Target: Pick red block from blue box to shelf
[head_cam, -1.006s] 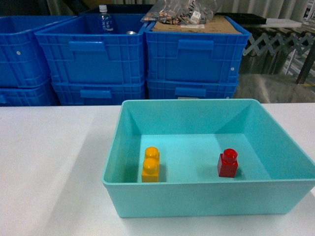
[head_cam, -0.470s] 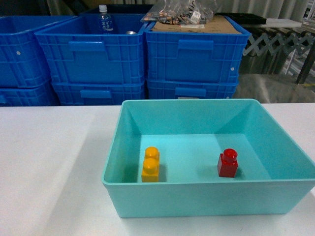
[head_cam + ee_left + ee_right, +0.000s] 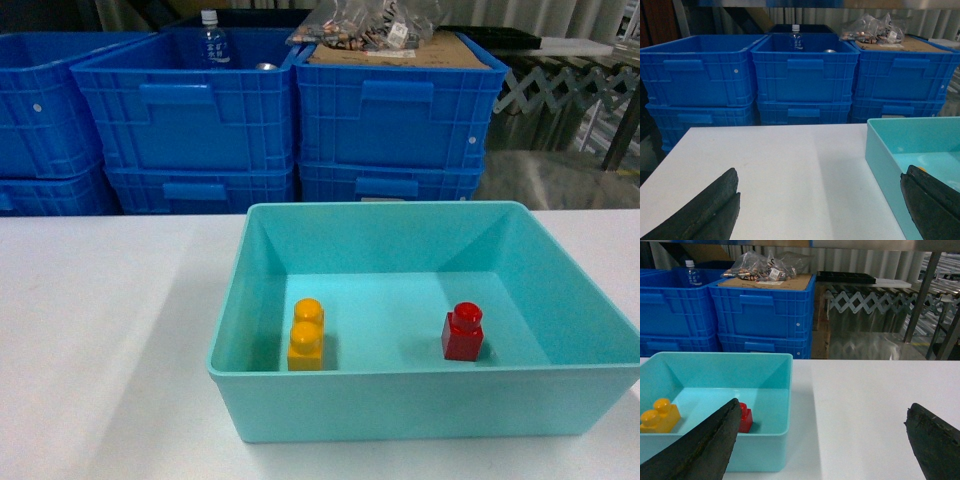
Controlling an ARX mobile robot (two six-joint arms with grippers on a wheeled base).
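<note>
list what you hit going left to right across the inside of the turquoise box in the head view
left wall of the blue box → orange-yellow brick → red block → right wall of the box

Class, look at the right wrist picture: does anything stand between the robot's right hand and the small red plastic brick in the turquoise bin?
Only the turquoise plastic bin's near wall. The small red plastic brick sits just behind it; the open right hand waits outside.
</note>
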